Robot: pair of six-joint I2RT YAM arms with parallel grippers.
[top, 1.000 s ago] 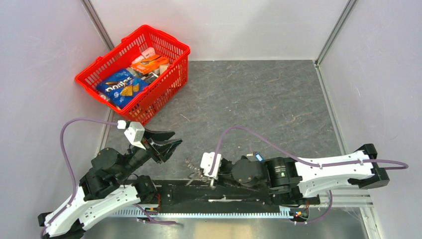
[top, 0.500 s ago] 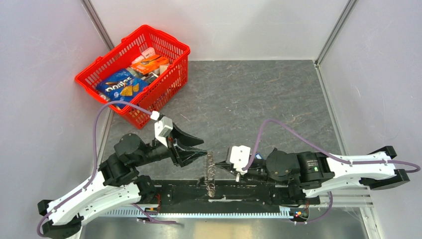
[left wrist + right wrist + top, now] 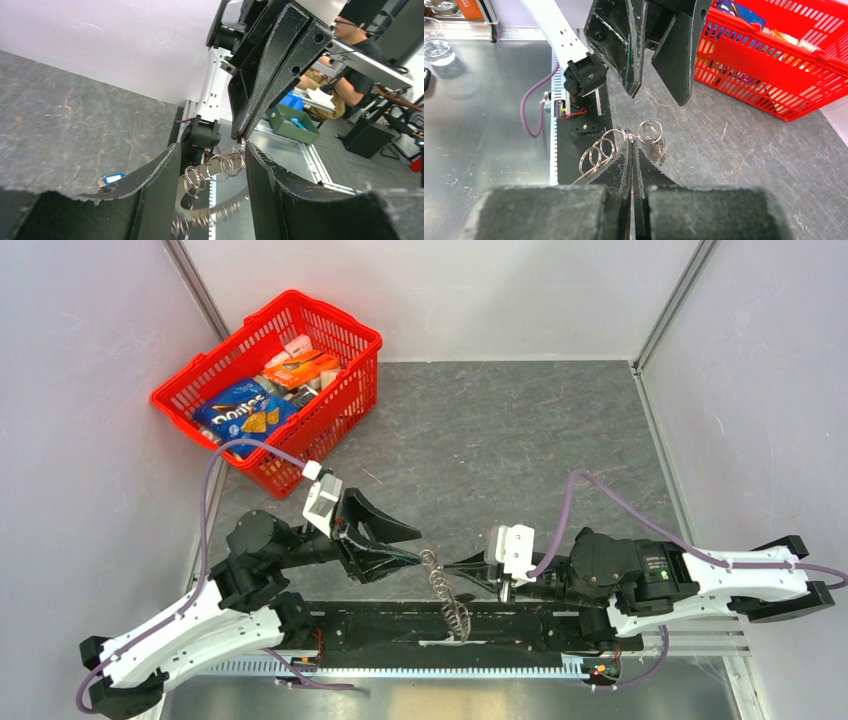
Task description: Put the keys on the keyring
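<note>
A chain of linked silvery keyring loops (image 3: 432,565) hangs from my right gripper (image 3: 445,569), which is shut on one loop (image 3: 630,135). More rings (image 3: 220,210) show as a blurred toothed arc dangling below the loops. More loops (image 3: 596,152) trail to the left of the closed fingers. My left gripper (image 3: 417,546) is open, and its fingers (image 3: 150,185) point at the hanging loops (image 3: 210,170) without touching them. A small blue-headed key (image 3: 114,178) lies on the table by the left finger.
A red basket (image 3: 352,390) holding snack packs stands at the back left, also seen behind the left fingers as the red basket (image 3: 774,65). The black base rail (image 3: 380,625) and a metal ledge (image 3: 484,110) run along the near edge below the chain.
My right gripper carried the ring chain to the right and lifted it. My left gripper swung right and forward and now points at the chain. Both jaws kept their state.
</note>
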